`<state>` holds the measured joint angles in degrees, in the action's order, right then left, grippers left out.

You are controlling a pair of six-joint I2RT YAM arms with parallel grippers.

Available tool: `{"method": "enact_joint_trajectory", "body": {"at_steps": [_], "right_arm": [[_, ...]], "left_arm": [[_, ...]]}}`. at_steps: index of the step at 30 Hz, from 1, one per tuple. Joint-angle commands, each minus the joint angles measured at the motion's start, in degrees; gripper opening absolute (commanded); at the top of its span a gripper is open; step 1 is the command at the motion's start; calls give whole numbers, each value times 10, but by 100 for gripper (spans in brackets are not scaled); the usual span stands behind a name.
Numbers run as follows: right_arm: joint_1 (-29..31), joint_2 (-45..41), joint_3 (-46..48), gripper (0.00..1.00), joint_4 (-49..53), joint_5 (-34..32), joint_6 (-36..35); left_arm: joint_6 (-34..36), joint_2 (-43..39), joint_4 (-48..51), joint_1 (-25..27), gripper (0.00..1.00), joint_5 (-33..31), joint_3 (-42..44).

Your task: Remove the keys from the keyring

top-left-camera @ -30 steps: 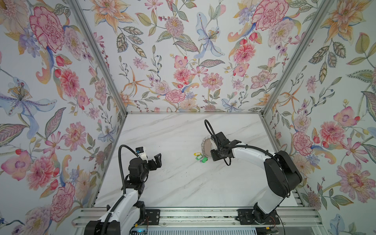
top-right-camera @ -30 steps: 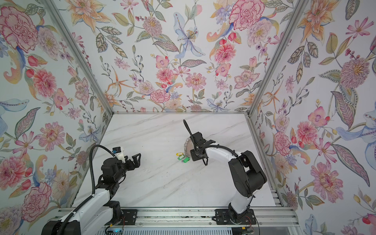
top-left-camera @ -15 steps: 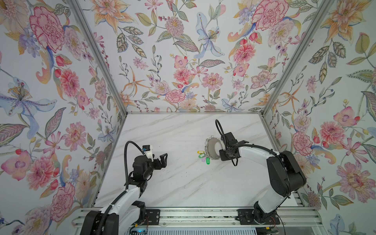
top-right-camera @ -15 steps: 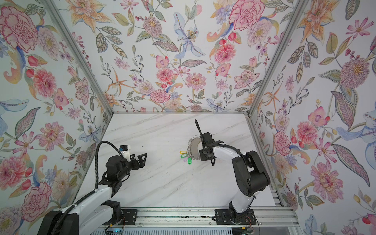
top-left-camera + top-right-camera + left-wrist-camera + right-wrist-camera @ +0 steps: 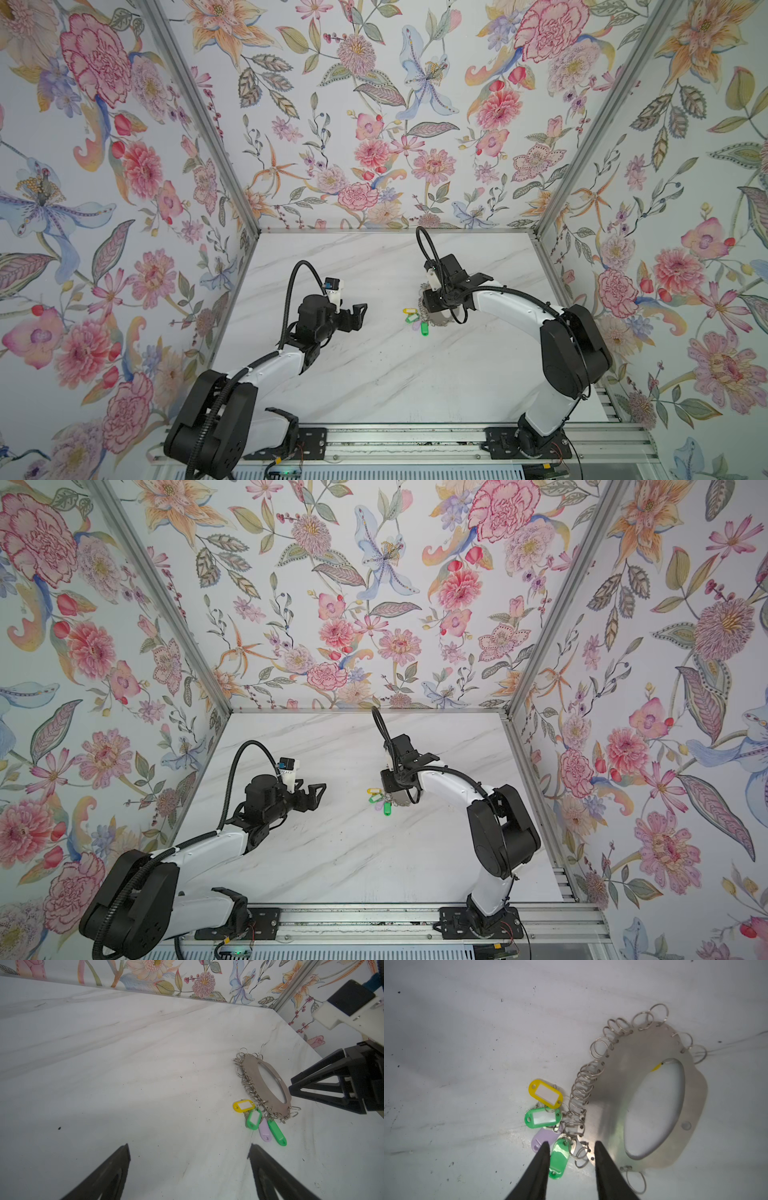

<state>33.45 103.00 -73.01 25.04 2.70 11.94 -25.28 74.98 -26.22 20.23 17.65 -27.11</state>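
The keyring (image 5: 610, 1088), a flat grey crescent plate edged with wire rings (image 5: 581, 1088), is laid flat on the marble table (image 5: 124, 1064), right of centre in both top views. Four tagged keys (image 5: 529, 1120) are bunched at one end of it. They are marked by a yellow tag (image 5: 545, 1093), a labelled green tag (image 5: 546, 1118), a lilac tag (image 5: 539, 1139) and a plain green tag (image 5: 559, 1158), and their metal blades are mostly hidden under the plastic. The right jaws are held partly apart just over this cluster. The plain green tag lies between them and nothing is gripped. The left jaws are spread wide and empty, well apart from the keyring and aimed towards it.

Several failures can be foreseen:

- **Plate dragged:** The plate is pinned by nothing, so it is likely to be dragged or lifted whole once a tag is pulled.
- **Extra item pinched:** The tags overlap, so the lilac tag or a neighbouring ring may be pinched along with the green one.
- **Tag slipping free:** The smooth plastic could be squeezed out of the closing jaws.
- **Ring damaged:** A straight tug may bend the ring instead of freeing the key.
- **Arms colliding:** If the plate is to be steadied by the left jaws, a clash with the right arm must be guarded against.
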Motion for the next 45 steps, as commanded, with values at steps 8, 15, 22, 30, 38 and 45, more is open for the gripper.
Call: {"method": "enact_joint_trajectory", "body": {"at_steps": [8,15,22,30,38,45], "right_arm": [[33,115,-114,36,90,27,-18],[33,125,-88,36,116,9,-11],[14,54,6,36,120,7,7],[-35,-16,62,36,136,-6,8],[-10,-8,0,37,154,-12,13],[9,55,-51,37,163,-43,-8]], "left_arm": [[26,24,-1,4,93,17,-26],[35,47,-8,4,93,23,-28],[39,73,-24,4,93,37,-37],[42,84,-32,4,93,48,-38],[40,81,-34,4,93,50,-36],[41,73,-26,4,93,54,-35]]}}
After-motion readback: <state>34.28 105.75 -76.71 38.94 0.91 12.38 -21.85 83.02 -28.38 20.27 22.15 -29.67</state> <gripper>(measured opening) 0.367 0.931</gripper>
